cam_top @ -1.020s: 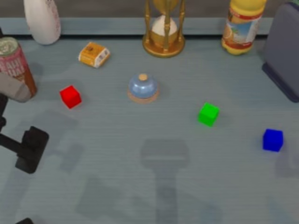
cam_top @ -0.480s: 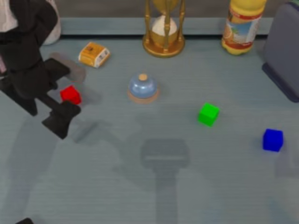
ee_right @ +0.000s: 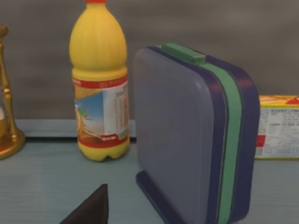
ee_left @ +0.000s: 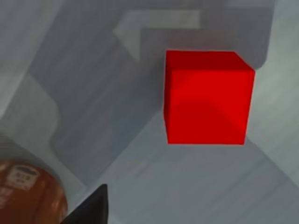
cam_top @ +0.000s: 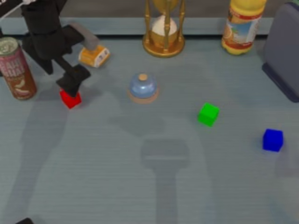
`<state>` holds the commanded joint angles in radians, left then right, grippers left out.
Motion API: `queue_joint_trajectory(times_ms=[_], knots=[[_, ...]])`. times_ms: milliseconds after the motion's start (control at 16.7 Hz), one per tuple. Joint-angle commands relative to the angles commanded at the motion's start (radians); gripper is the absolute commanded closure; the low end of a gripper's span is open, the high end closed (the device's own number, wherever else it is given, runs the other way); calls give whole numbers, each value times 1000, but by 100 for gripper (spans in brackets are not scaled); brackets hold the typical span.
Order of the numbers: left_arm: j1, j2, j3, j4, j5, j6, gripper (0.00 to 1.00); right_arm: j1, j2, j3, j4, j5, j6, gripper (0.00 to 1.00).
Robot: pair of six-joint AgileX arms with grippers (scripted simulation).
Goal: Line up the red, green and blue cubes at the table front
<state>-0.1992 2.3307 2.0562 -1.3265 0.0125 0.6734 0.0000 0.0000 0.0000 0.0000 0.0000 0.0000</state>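
Left side: the can [cam_top: 15, 70] stands at the table's [cam_top: 117, 177] left edge; the red cube [cam_top: 70, 99] lies right of it, directly under the left gripper [cam_top: 70, 86].
Back row: packet [cam_top: 95, 55], hourglass [cam_top: 164, 28], then bottle [cam_top: 243, 25], left to right.
Centre: the bell [cam_top: 143, 87] sits in front of the hourglass.
Right side: the green cube [cam_top: 208, 114] lies right of the bell and nearer the front; the blue cube [cam_top: 273, 140] lies farther right and forward; the case [cam_top: 284, 51] stands at the right edge, behind the blue cube.
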Motion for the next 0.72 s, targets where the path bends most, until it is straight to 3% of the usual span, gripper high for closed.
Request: queue_joint_trajectory(times_ms=[480,720], knots=[[0,29,47,13,-7,11,0,0,0,0,0,0,0,0],[3,55,-43,127,-8,10,0,0,0,0,0,0,0,0]])
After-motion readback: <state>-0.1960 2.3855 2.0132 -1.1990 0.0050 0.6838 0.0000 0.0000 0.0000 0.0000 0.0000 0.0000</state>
